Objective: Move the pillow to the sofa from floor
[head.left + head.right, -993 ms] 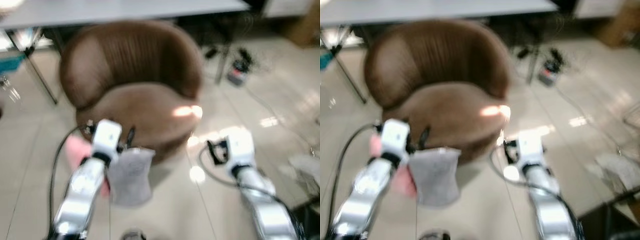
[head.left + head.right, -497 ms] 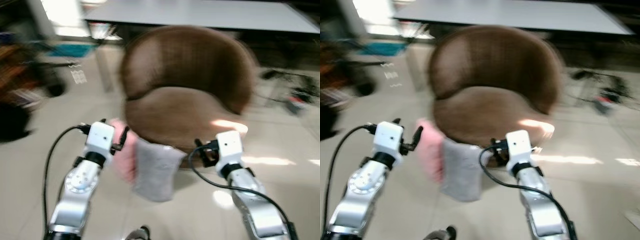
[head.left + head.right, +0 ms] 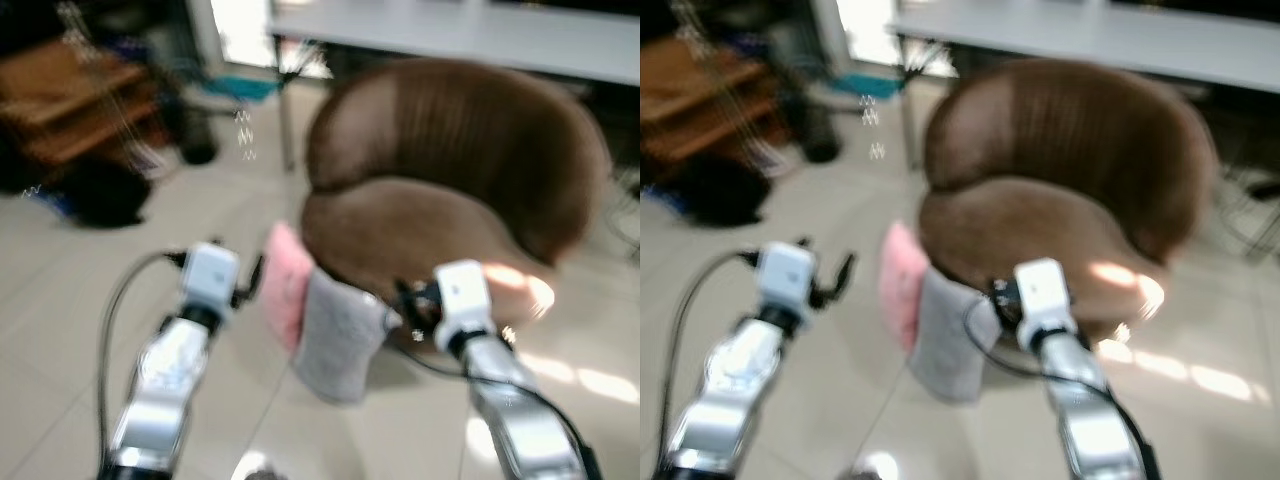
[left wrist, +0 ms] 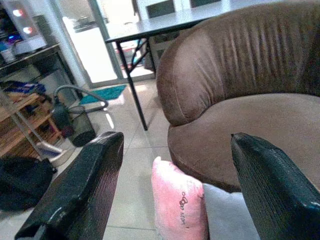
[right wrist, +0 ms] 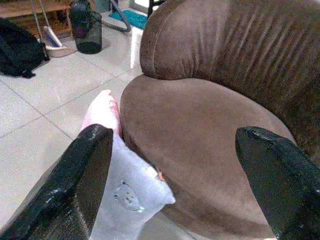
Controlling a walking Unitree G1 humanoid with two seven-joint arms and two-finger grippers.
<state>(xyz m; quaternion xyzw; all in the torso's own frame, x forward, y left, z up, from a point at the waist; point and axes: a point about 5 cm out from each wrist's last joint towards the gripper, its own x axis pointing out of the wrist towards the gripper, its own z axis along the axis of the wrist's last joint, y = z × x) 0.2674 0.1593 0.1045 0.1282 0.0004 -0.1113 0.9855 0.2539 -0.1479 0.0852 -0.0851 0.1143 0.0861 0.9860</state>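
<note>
- Left claw (image 4: 172,187) is seen raised in front of the robot, fingers (image 4: 75,190) spread wide, nothing held between them.
- Right claw (image 5: 175,185) is likewise raised, fingers (image 5: 75,185) wide apart and empty, held near the sofa's front edge.
- Sofa (image 3: 450,190): a round brown tub seat, standing on the tiled floor (image 3: 80,270); its seat cushion is bare.
- Pink pillow (image 3: 285,285) is found on the floor, upright, leaning against the sofa's front left side.
- Grey pillow (image 3: 335,335) is propped just beside the pink one, touching it and the sofa base; a small bear mark is noted on its face in the right wrist view.
- Both pillows lie between the two claws, ahead of them.
- Grey bench (image 3: 480,30) stands behind the sofa.
- Black bag (image 5: 17,50) is noted on the floor to the left, well apart.
- Head views are blurred.
</note>
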